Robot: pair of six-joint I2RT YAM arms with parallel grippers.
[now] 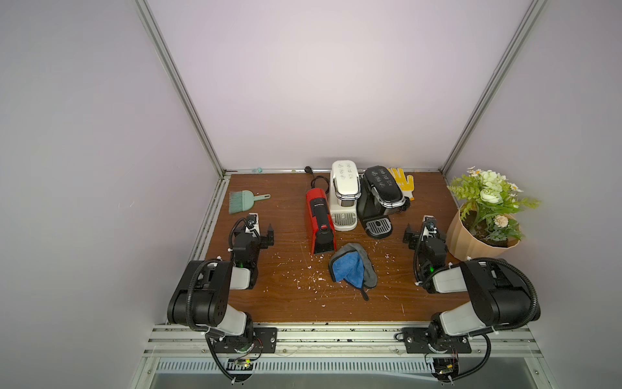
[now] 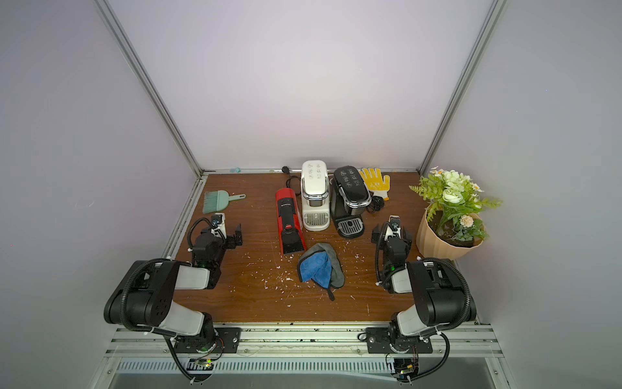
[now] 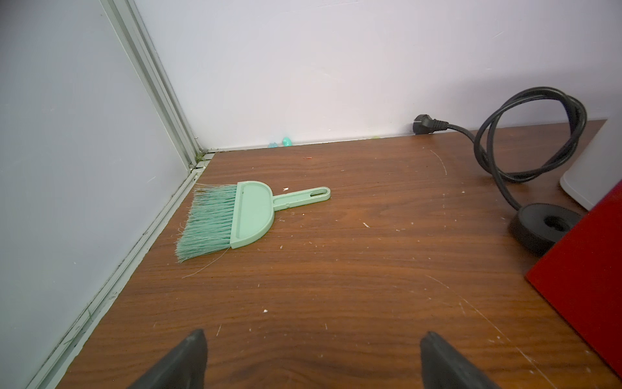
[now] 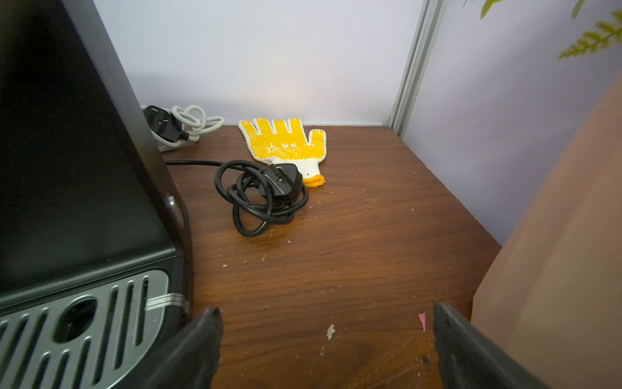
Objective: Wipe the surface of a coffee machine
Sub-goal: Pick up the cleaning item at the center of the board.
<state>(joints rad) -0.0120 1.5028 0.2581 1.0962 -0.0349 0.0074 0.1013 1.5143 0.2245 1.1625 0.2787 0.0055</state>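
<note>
Cloth [image 1: 351,269] crumpled on tabletop [image 1: 286,303], central, likely so either arm reaches it. Red coffee machine [image 1: 318,219] just behind cloth; white coffee machine [image 1: 343,198], black coffee machine [image 1: 380,198] beyond. Your left end effector [image 3: 313,340] released, empty, left of cloth; right end effector [image 4: 324,313] likewise, right of cloth.

Standing upright in a close row at rear centre: red coffee machine [image 1: 318,219], white coffee machine [image 1: 343,195], black coffee machine [image 1: 382,198], drip trays facing front. A blue-and-grey cloth [image 1: 351,269] lies crumpled just before the red unit; contact undetermined.
</note>
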